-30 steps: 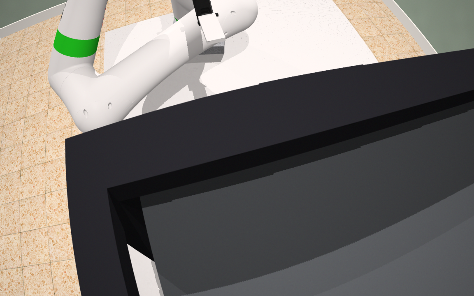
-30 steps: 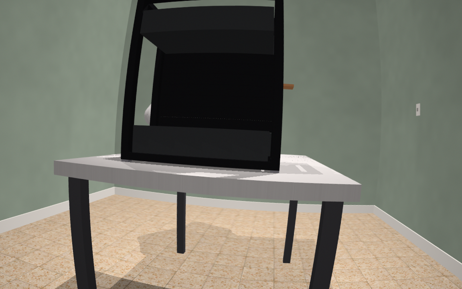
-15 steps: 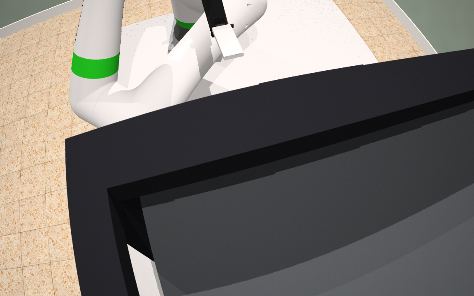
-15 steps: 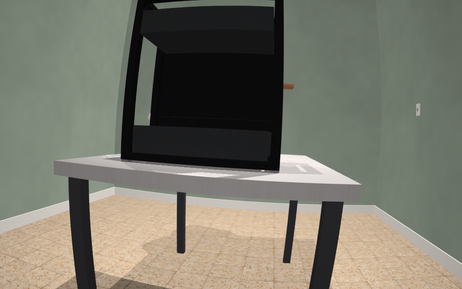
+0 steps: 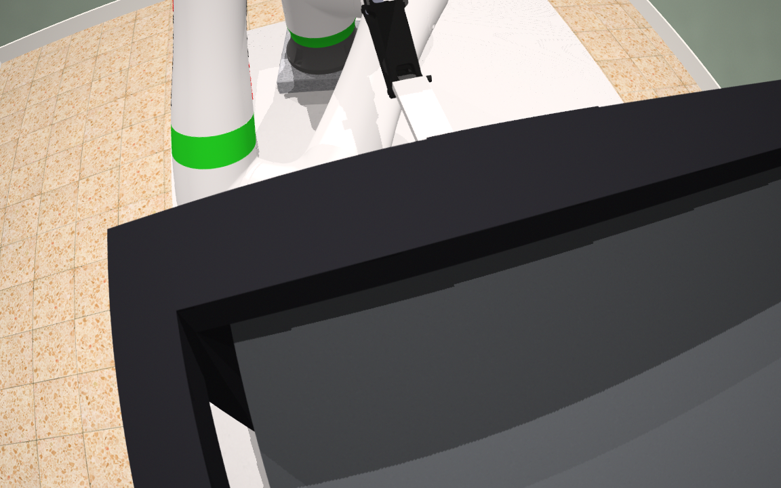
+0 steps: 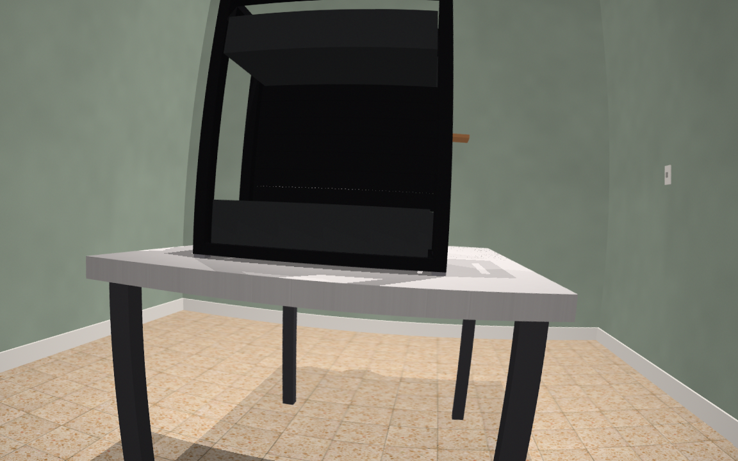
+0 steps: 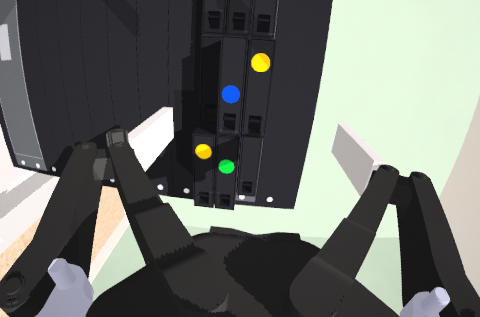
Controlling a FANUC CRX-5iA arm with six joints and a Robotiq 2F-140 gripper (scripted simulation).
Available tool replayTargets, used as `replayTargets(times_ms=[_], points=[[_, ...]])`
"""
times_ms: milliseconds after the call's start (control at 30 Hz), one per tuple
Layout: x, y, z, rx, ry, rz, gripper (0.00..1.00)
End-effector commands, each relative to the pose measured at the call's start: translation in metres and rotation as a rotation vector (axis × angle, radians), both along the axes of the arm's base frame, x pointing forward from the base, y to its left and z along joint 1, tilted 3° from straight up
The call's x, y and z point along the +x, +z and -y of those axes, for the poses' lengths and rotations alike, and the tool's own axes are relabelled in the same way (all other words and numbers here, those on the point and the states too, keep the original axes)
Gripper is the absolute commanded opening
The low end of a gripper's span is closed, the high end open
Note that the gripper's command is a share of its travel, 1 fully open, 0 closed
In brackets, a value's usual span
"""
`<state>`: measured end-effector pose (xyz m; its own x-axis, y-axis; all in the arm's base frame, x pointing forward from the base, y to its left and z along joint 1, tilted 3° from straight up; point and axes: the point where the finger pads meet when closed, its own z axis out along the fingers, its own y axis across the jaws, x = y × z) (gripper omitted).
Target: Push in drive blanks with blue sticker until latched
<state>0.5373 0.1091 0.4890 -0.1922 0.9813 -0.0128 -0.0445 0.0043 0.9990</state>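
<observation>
Wrist view: gripper (image 7: 256, 147) is spread fully, nothing between the pads. Left pad (image 7: 152, 132) overlaps the rack's front face in frame; right pad (image 7: 355, 147) shows against the pale wall, off the rack's edge. Whether either pad touches the rack cannot be told.

Rack (image 7: 100, 31) is black, seen rotated in the wrist view, w/ a column of narrow drive bays near its right side. Four blanks carry round stickers:
- Blue blank (image 7: 231, 95): mid column, between the yellow one above-right and the lower pair.
- Yellow blank (image 7: 260, 63): next bay over, above and right of blue.
- Second yellow blank (image 7: 203, 151): lower left of blue, nearest the left pad.
- Green blank (image 7: 227, 167): just beside the second yellow, lowest of the four.

The bay left of blue looks set further back, in shadow beside the blue blank; how far the blue blank itself sticks out cannot be told. Gripper centreline points roughly at the sticker group, not in contact w/ any blank.

Top view: rack top frame (image 5: 381, 200) fills most of the pic. Behind it, white arm (image 5: 211, 91) w/ green bands rises from its base (image 5: 287, 81) on the white table (image 5: 502, 60). One finger (image 5: 420, 109) reaches to the rack's front edge.

Ext. view: rack rear (image 6: 446, 143) stands upright on the table (image 6: 331, 286), flat on its base. Arm hidden behind rack.
</observation>
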Motion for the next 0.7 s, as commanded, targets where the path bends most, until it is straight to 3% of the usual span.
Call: replayTargets(times_ms=[0, 667], points=[[0.0113, 0.0042, -0.0052, 0.001, -0.005, 0.003, 1.00], [0.0133, 0.0047, -0.0062, 0.001, -0.005, 0.003, 1.00]])
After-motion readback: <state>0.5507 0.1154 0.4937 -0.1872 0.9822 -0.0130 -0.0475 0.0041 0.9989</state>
